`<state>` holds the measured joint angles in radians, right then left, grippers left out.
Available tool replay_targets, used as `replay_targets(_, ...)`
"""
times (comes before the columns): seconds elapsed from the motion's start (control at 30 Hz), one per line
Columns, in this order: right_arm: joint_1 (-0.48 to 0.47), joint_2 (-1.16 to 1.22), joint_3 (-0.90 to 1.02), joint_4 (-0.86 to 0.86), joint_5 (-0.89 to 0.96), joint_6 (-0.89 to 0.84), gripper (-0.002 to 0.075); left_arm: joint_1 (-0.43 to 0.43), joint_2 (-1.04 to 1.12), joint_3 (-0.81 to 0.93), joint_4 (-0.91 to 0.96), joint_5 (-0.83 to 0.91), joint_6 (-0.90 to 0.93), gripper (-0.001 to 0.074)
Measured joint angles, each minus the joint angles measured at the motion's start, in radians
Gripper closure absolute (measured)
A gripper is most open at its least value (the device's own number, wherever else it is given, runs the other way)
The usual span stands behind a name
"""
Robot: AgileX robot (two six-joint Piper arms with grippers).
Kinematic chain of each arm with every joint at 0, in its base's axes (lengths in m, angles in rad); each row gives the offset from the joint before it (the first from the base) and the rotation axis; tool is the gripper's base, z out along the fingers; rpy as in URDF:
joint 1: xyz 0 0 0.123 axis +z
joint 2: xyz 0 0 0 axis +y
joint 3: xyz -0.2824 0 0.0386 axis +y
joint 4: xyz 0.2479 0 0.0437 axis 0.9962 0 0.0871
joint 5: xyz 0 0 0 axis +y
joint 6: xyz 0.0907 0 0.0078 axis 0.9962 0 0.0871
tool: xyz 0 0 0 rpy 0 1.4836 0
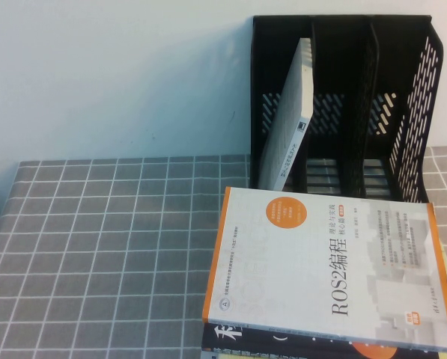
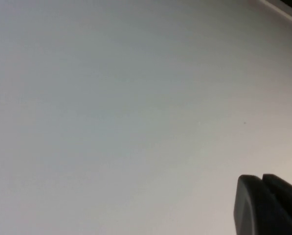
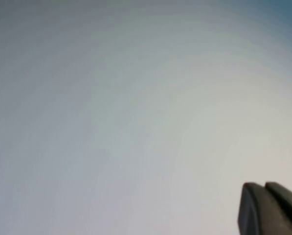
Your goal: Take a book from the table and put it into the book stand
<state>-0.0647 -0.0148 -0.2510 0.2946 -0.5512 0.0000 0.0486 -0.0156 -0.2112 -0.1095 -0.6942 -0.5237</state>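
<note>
One white book (image 1: 289, 120) already leans in the black book stand (image 1: 403, 112); the ROS2 book (image 1: 324, 269) waits on the worktop (image 1: 96, 254). The left gripper (image 2: 268, 205) and right gripper (image 3: 270, 208) face only blank wall, well away from the books. I cannot tell how either's jaws stand.

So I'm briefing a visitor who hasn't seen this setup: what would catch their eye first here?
First, the orange-edged ROS2 book lying flat at the near right of the checked tablecloth, on top of other books. Behind it stands the black book stand, with a white book leaning in its leftmost slot. The left gripper and right gripper face only blank wall.
</note>
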Motion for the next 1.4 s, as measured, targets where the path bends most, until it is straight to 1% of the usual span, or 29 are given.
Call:
replay_targets(0.13,0.0,0.021,-0.226,-0.193,0.008,0.031,0.0729,0.0,0.017,-0.236,0.068,0.281,0.0,0.0738)
replay_targets(0.2,0.0,0.056,-0.33,-0.275,0.033,0.057,0.0729,0.0,0.067,-0.336,0.081,0.368,0.0,0.0738)
replay_targets(0.3,0.0,0.132,-0.46,-0.385,0.136,0.089,0.0729,0.0,0.164,-0.472,0.091,0.465,0.0,0.0738)
replay_targets(0.37,0.0,0.192,-0.524,-0.419,0.256,0.094,0.0729,-0.002,0.231,-0.539,0.11,0.549,0.0,0.0738)
replay_targets(0.53,0.018,0.31,-0.593,-0.437,0.682,0.067,0.0729,-0.044,0.339,-0.613,0.175,0.778,0.0,0.0738)
replay_targets(0.67,0.038,0.348,-0.596,-0.432,1.029,0.063,0.0729,-0.088,0.372,-0.617,0.184,1.078,0.0,0.0738)
replay_targets(0.77,0.041,0.346,-0.596,-0.385,1.164,0.073,0.0729,-0.107,0.376,-0.611,0.191,1.334,0.011,0.0738)
replay_targets(0.87,0.042,0.335,-0.596,-0.256,1.25,0.08,0.0729,-0.113,0.378,-0.58,0.195,1.477,0.008,0.0738)
replay_targets(0.97,0.044,0.333,-0.583,-0.104,1.331,0.083,0.0729,-0.113,0.378,-0.54,0.158,1.534,0.004,0.0738)
replay_targets(1.07,0.046,0.333,-0.532,-0.013,1.374,0.065,0.0729,-0.115,0.378,-0.49,0.071,1.546,0.004,0.0738)
replay_targets(1.23,0.046,0.343,-0.463,0.008,1.401,0.026,0.0729,-0.121,0.38,-0.416,-0.035,1.52,0.075,0.0738)
replay_targets(1.4,0.073,0.431,-0.437,-0.016,1.41,-0.033,0.0729,-0.143,0.401,-0.393,-0.168,1.393,0.17,0.0738)
